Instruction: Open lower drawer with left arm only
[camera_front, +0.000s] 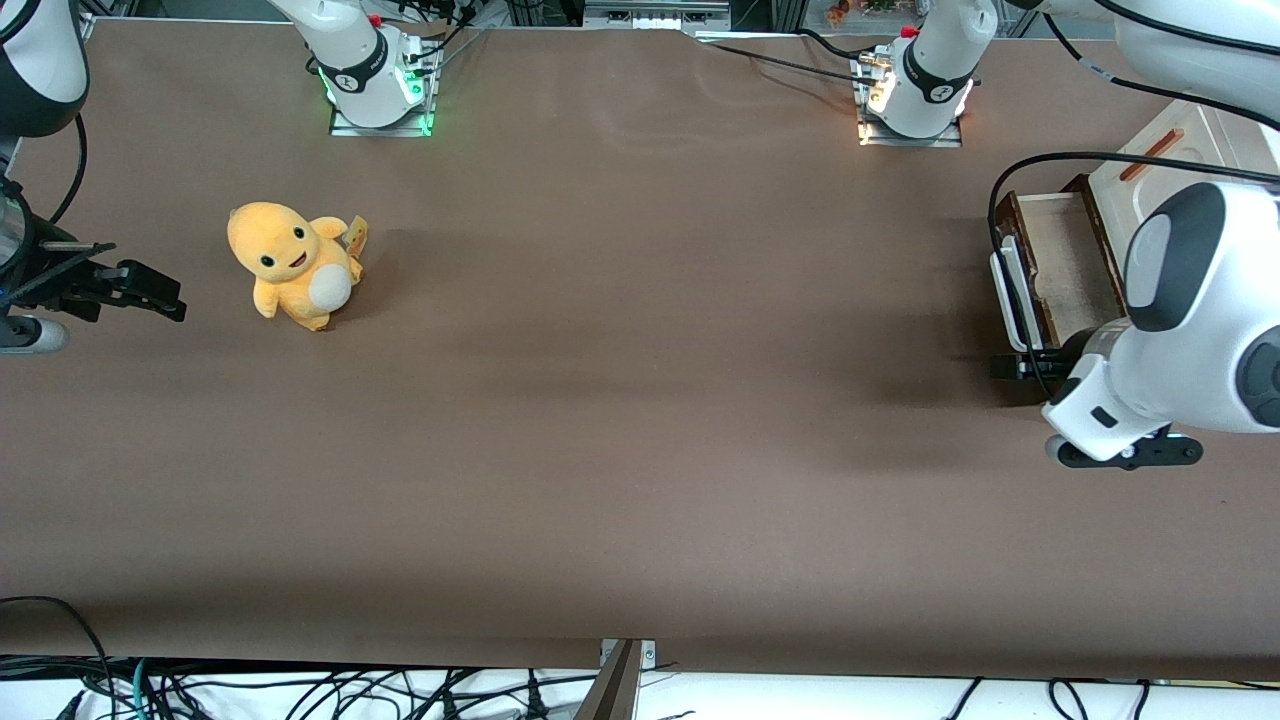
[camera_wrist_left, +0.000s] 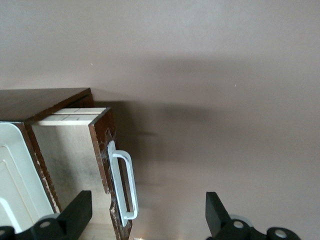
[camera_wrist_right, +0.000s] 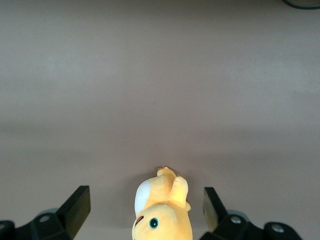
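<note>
The lower drawer (camera_front: 1062, 268) stands pulled out of its cabinet (camera_front: 1180, 150) at the working arm's end of the table, its pale floor (camera_wrist_left: 70, 155) showing. Its dark brown front (camera_wrist_left: 101, 150) carries a white loop handle (camera_wrist_left: 123, 186), also seen from the front as the white handle (camera_front: 1006, 290). The left arm (camera_front: 1190, 330) hangs over the drawer. Its gripper (camera_front: 1015, 367) is open and holds nothing; it sits by the handle's end that is nearer the front camera. In the wrist view the gripper (camera_wrist_left: 148, 220) has that handle end between its spread fingers (camera_wrist_left: 79, 215).
A yellow plush toy (camera_front: 296, 265) sits toward the parked arm's end of the brown table (camera_front: 640, 400). The cabinet's cream panel (camera_wrist_left: 12, 170) with an orange-brown bar handle (camera_front: 1151, 155) lies above the drawer. Two arm bases (camera_front: 915, 90) stand at the table's edge farthest from the camera.
</note>
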